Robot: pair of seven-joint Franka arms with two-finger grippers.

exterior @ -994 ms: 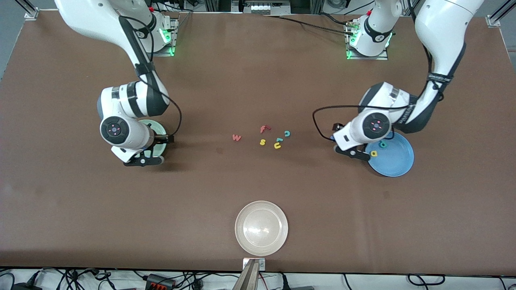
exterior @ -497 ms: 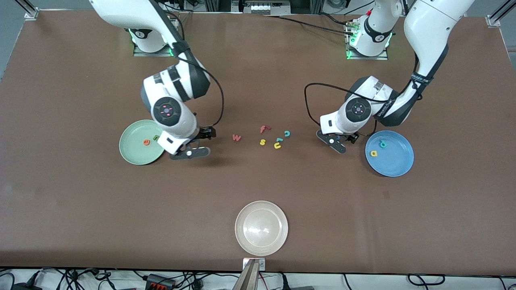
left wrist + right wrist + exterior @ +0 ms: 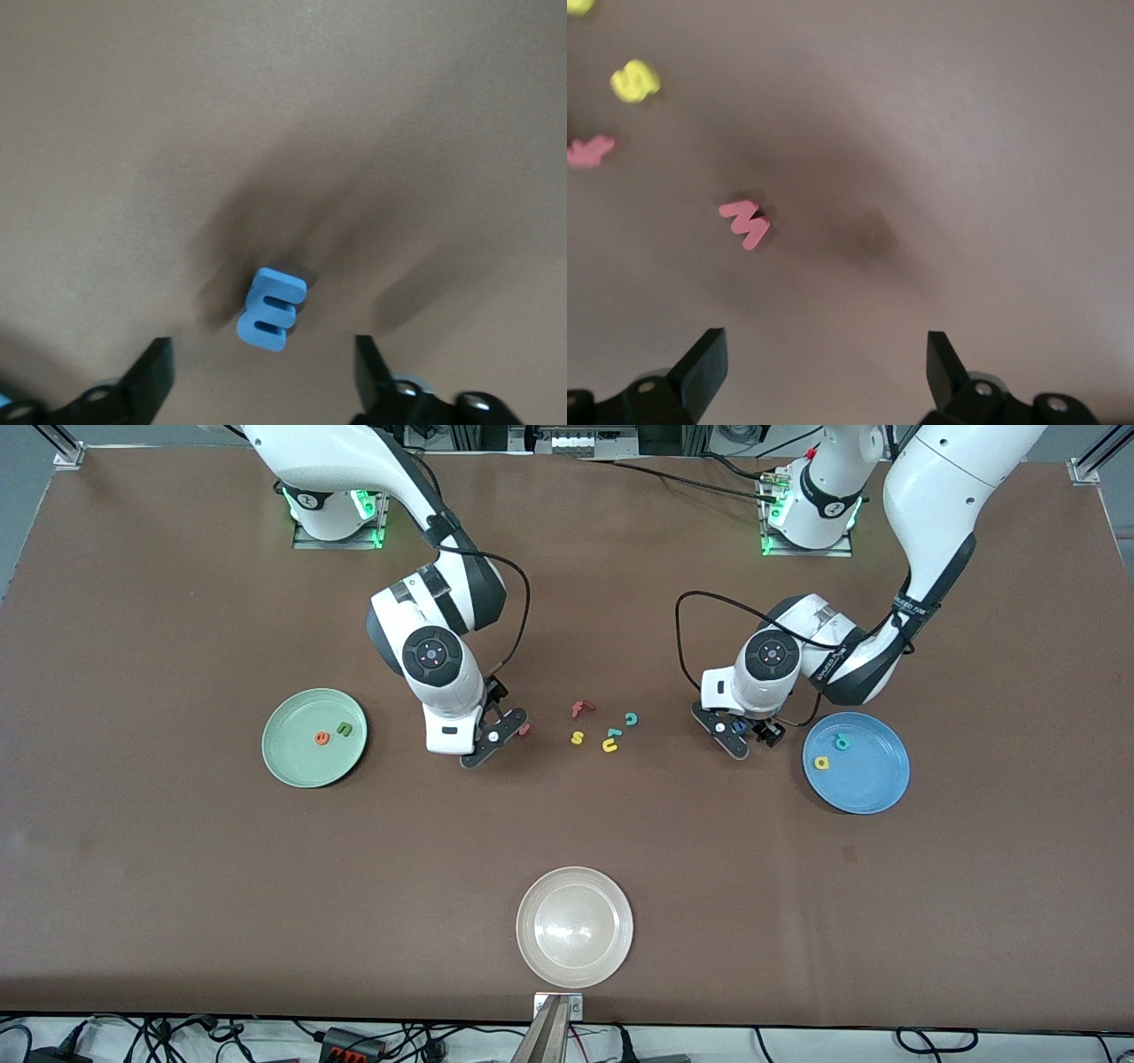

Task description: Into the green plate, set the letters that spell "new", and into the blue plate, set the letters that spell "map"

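The pinkish-red w [image 3: 524, 730] lies on the table, and my right gripper [image 3: 498, 724] hangs open just beside it; in the right wrist view the w [image 3: 745, 223] sits ahead of the open right gripper [image 3: 824, 367], off to one side. My left gripper [image 3: 740, 735] is low over the blue m [image 3: 735, 727]. In the left wrist view the m [image 3: 273, 310] lies just ahead of the open left gripper [image 3: 263, 381], untouched. The green plate [image 3: 292, 766] holds the orange e [image 3: 322, 737] and green n [image 3: 343, 729]. The blue plate [image 3: 873, 788] holds the yellow a [image 3: 822, 762] and teal p [image 3: 842, 742].
Between the two grippers lie a red f [image 3: 580, 708], a yellow s [image 3: 577, 737], a teal c [image 3: 631, 718] and a yellow u [image 3: 609, 746]. A cream-white plate [image 3: 575, 965] stands near the table's front edge.
The right arm swung from over the green plate to beside the w. The left arm moved from the blue plate's edge to over the blue m.
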